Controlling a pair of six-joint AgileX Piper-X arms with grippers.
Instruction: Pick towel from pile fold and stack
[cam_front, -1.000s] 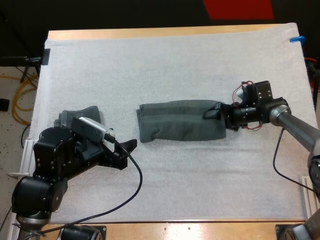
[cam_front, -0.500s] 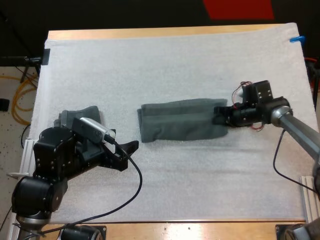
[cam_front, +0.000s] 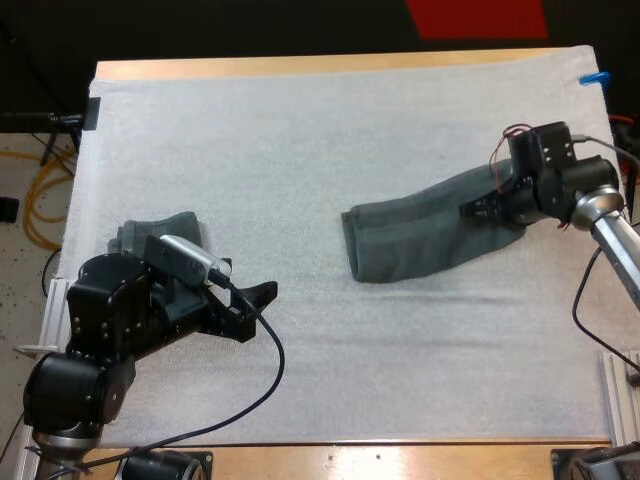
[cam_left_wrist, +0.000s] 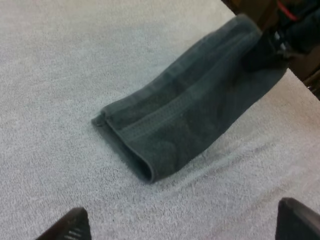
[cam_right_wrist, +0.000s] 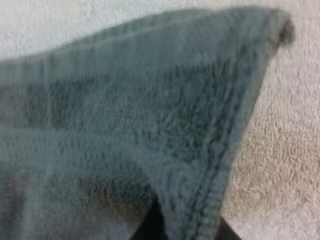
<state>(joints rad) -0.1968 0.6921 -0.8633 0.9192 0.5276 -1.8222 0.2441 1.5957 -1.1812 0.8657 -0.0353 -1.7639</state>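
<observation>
Quick take: it all hinges on how the folded towel (cam_front: 415, 238) lies relative to the right pincer (cam_front: 480, 208).

The towel is a long strip on the white mat (cam_front: 300, 140), right of the middle, and its long axis runs on a slant. The far-right end is at the right pincer, and the free end points back toward the near-left, where the left arm sits. The right pincer is clamped on that far-right end. In the right wrist view the stitched hem is squeezed between the black fingers (cam_right_wrist: 150, 230) (fabric pressed from both sides, no gap). So the right arm is the one that's actually on it.

The left pincer (cam_front: 255, 303) is down at the near-left, wide open with nothing in it and well apart from the towel's free end. In its own wrist view the fingertips stand apart over bare mat, with the towel's folded end ahead of them. A folded towel (cam_front: 170, 228) lies just beside the left arm, partly hidden by it.

My guess: since the strip trails away from the right pincer along its own length, a fold in half means carrying the held end back along that slant toward the free end.
</observation>
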